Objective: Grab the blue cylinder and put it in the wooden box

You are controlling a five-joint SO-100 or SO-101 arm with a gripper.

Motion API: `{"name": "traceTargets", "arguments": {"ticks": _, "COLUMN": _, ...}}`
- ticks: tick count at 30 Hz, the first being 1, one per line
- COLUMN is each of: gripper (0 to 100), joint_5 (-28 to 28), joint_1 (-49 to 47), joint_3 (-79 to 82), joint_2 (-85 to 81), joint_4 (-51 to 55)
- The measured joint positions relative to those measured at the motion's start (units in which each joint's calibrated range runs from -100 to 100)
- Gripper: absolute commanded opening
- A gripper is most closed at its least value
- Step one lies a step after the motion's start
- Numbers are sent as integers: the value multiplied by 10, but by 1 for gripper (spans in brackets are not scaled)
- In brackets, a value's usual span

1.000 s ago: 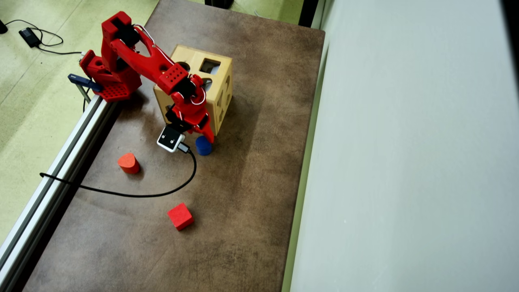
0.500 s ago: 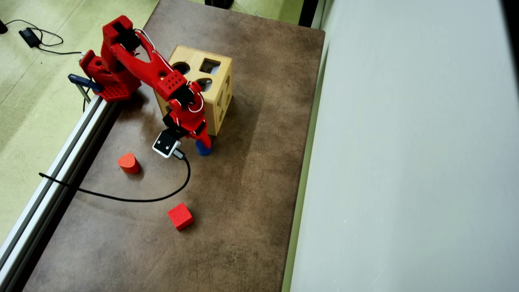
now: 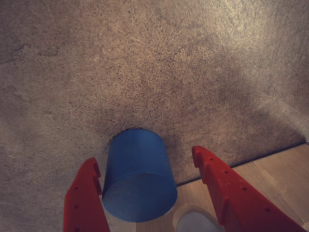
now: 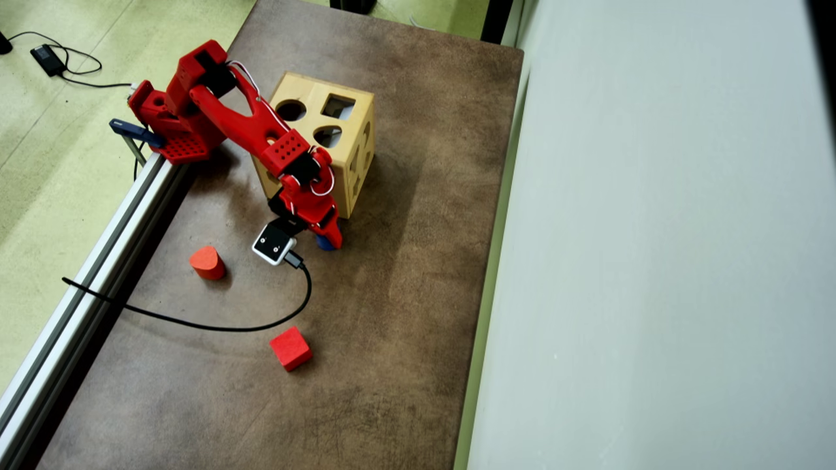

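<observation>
Blue cylinder (image 3: 139, 180) between the red gripper's (image 3: 147, 176) spread fingers, beside the wooden box (image 4: 339, 140).

Left to right in the wrist view: the left finger (image 3: 84, 198) touches the cylinder's side, the matte blue block shows a flat round face and a smooth curved wall, and the right finger (image 3: 227, 186) stands apart from it, so the jaws are released. Overhead, only a sliver of blue (image 4: 322, 243) peeks out beneath the gripper, just off the box's lower corner on the brown tabletop (image 4: 392, 326).

It looked like a lab or hobby workspace: a brown table (image 4: 405, 326) with an aluminium rail (image 4: 98, 261), green floor (image 4: 39, 183) with a power adapter (image 4: 47, 57), grey wall (image 4: 653, 261)
</observation>
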Motion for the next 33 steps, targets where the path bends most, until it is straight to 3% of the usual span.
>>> {"name": "traceTargets", "arguments": {"ticks": 27, "gripper": 30, "joint_5": 0, "joint_1": -29, "joint_3": -51, "joint_2": 50, "joint_4": 0}}
{"name": "traceTargets", "arguments": {"ticks": 33, "gripper": 18, "joint_5": 0, "joint_1": -29, "joint_3": -51, "joint_2": 50, "joint_4": 0}}
